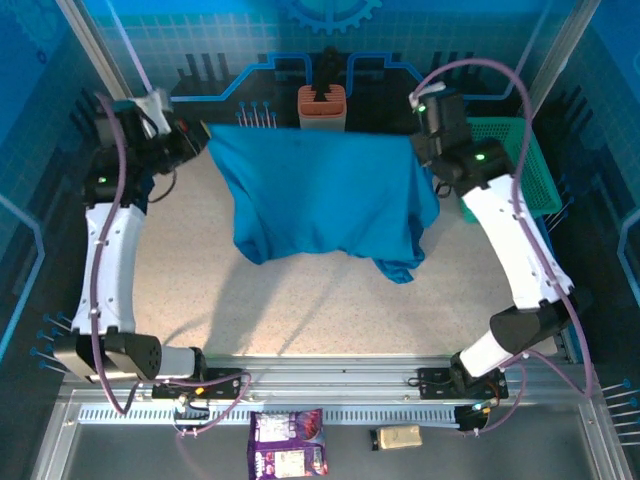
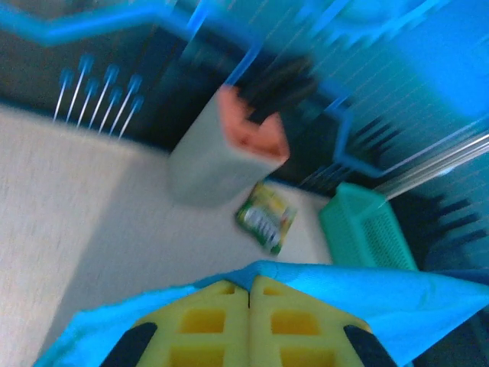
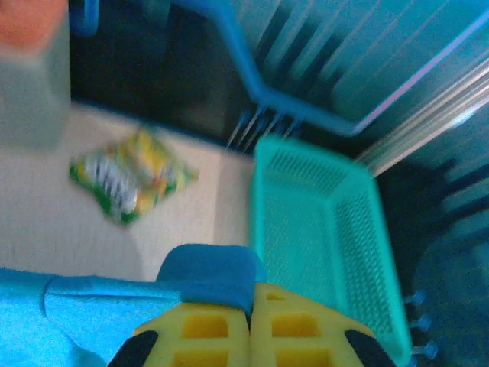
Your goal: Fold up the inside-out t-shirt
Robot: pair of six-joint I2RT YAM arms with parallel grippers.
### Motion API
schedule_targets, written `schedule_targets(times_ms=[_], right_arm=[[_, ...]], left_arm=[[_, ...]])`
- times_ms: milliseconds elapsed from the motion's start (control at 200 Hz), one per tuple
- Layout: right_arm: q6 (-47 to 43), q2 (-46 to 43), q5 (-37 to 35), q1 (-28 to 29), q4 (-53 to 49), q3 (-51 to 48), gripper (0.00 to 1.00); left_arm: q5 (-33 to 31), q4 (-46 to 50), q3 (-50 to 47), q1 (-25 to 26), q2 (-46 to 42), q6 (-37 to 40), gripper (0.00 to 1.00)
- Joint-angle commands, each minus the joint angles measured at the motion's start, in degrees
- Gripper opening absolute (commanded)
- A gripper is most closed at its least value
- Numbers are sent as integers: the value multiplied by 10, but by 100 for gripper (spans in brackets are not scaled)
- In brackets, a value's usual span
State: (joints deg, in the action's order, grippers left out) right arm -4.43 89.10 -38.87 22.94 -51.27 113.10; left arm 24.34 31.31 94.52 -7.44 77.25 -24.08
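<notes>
Seen from above, the left arm [image 1: 105,250] and right arm [image 1: 520,250] are both reaching far forward with elbows bowed outward. They are stretching the t-shirt [image 1: 325,195] between the left gripper [image 1: 195,135] and the right gripper [image 1: 425,150], and the cloth is draping down below them. At the left wrist, the yellow jaws are pressing together on the shirt's edge, with cloth spreading to either side. At the right wrist, the jaws are clamping a bunched blue fold, and the teal basket [image 3: 328,222] is lying just ahead to their right.

One t-shirt [image 1: 325,195], one basket [image 1: 525,150] and one block [image 1: 321,105] are counted. Two packets are seen, a green packet [image 3: 130,177] far and a purple packet [image 1: 288,443] near, and one tan object [image 1: 398,437] near.
</notes>
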Motion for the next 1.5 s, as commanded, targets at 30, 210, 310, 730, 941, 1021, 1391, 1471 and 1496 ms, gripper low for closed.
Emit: schedule_targets(times_ms=[30, 210, 310, 730, 941, 1021, 1391, 1471, 1496], right_arm=[[-62, -36, -46, -14, 50, 86, 0], [-149, -144, -119, -8, 235, 47, 0], [-161, -185, -112, 0, 287, 0, 0], [-4, -162, 68, -10, 168, -62, 0], [-48, -219, -24, -19, 225, -45, 0], [-47, -212, -7, -4, 194, -17, 0], [-22, -356, 17, 14, 208, -63, 0], [-18, -374, 26, 14, 213, -61, 0], [-17, -375, 30, 14, 212, -57, 0]], left_arm=[[-9, -18, 87, -6, -34, -2, 0], [3, -110, 34, -6, -78, -35, 0], [-8, -122, 9, -6, -92, -37, 0], [-6, -52, 292, -9, -2, -30, 0], [-16, -90, 78, -10, -91, -51, 0], [-26, -94, 61, -11, -114, -53, 0], [-27, -53, 94, -11, -198, -53, 0], [-25, -41, 107, -10, -212, -48, 0], [-25, -38, 110, -10, -215, -45, 0]])
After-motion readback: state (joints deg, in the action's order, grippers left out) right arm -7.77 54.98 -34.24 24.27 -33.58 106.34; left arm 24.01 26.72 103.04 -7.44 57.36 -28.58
